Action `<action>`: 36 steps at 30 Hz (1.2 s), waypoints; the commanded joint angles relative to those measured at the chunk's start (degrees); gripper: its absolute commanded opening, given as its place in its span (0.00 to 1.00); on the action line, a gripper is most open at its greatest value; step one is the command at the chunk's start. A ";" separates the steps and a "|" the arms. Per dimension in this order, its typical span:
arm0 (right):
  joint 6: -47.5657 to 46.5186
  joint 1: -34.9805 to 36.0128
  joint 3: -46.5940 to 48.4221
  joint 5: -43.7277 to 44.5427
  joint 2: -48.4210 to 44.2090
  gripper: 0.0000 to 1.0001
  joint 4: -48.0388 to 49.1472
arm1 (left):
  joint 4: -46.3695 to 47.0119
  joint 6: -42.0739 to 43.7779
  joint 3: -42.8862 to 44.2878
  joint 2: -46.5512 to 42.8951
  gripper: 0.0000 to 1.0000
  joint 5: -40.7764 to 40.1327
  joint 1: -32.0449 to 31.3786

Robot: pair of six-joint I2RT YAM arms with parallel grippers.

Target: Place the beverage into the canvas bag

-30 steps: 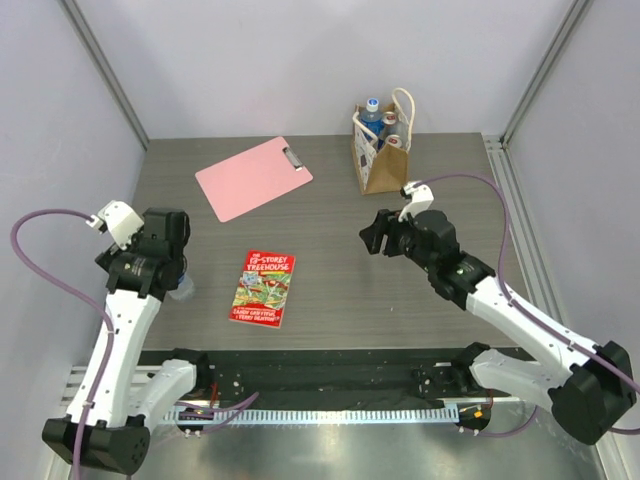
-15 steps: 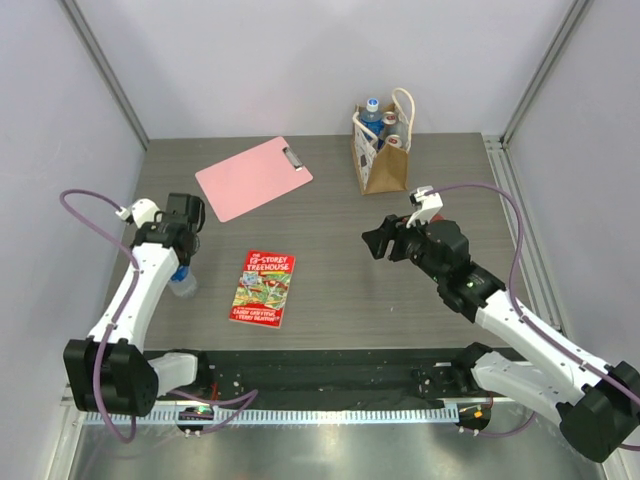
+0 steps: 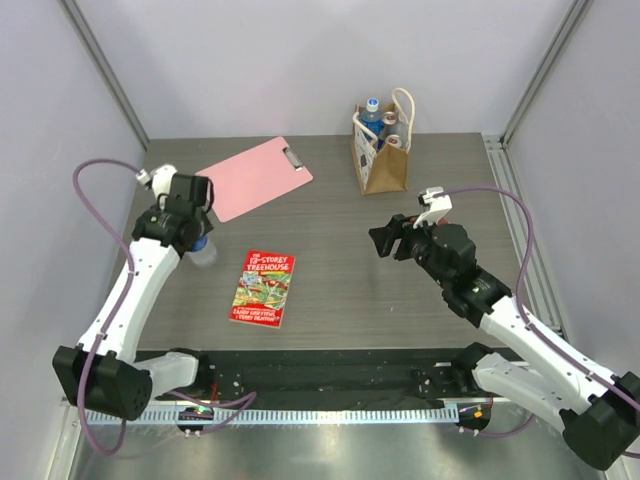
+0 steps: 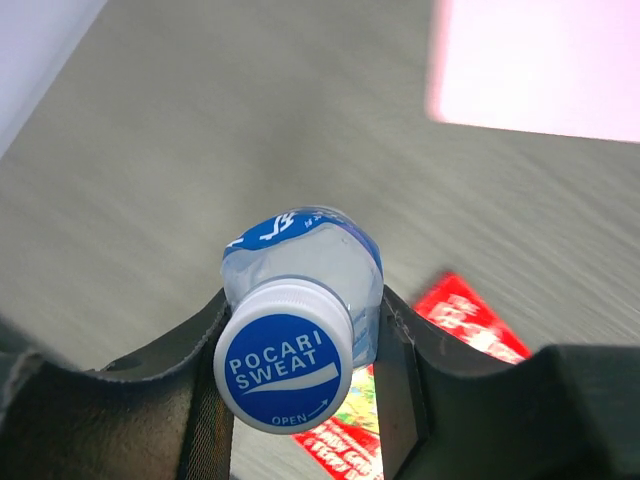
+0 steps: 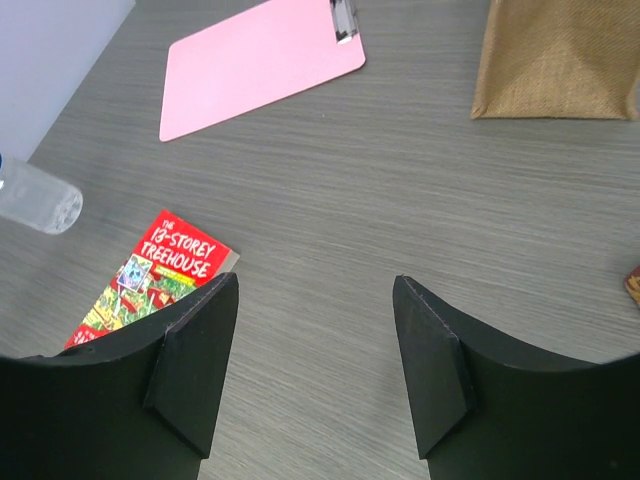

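Note:
The beverage (image 4: 300,285) is a clear bottle with a blue-and-white Pocari Sweat cap. My left gripper (image 4: 305,325) is shut on its neck, one finger on each side. From above, the bottle (image 3: 204,251) hangs tilted under the left gripper (image 3: 192,232) at the table's left, just off the clipboard's corner. Its clear base (image 5: 40,203) shows in the right wrist view. The canvas bag (image 3: 386,166) stands upright at the far middle-right with bottles poking out of its top; its tan side (image 5: 556,60) shows ahead of my right gripper (image 5: 315,325), which is open and holds nothing, hovering mid-table (image 3: 386,240).
A pink clipboard (image 3: 252,178) lies at the far left. A red children's book (image 3: 263,287) lies flat near the front, between the arms. Grey walls and metal posts close in both sides and the back.
The left jaws closed on the bottle, and the left arm carried it away from the near-left edge toward the clipboard. The right gripper drifted slightly right.

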 commanded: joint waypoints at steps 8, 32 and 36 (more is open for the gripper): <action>-0.04 0.08 2.65 8.93 -6.72 0.68 -4.53 | 18.18 16.80 25.35 18.78 0.12 7.31 -24.35; -1.09 0.08 8.62 15.88 -9.64 0.69 -15.53 | 19.87 18.82 35.03 38.32 1.00 16.47 -38.69; -1.97 0.08 10.38 14.92 -8.67 0.70 -16.05 | 17.50 19.35 37.57 36.30 1.00 16.65 -38.43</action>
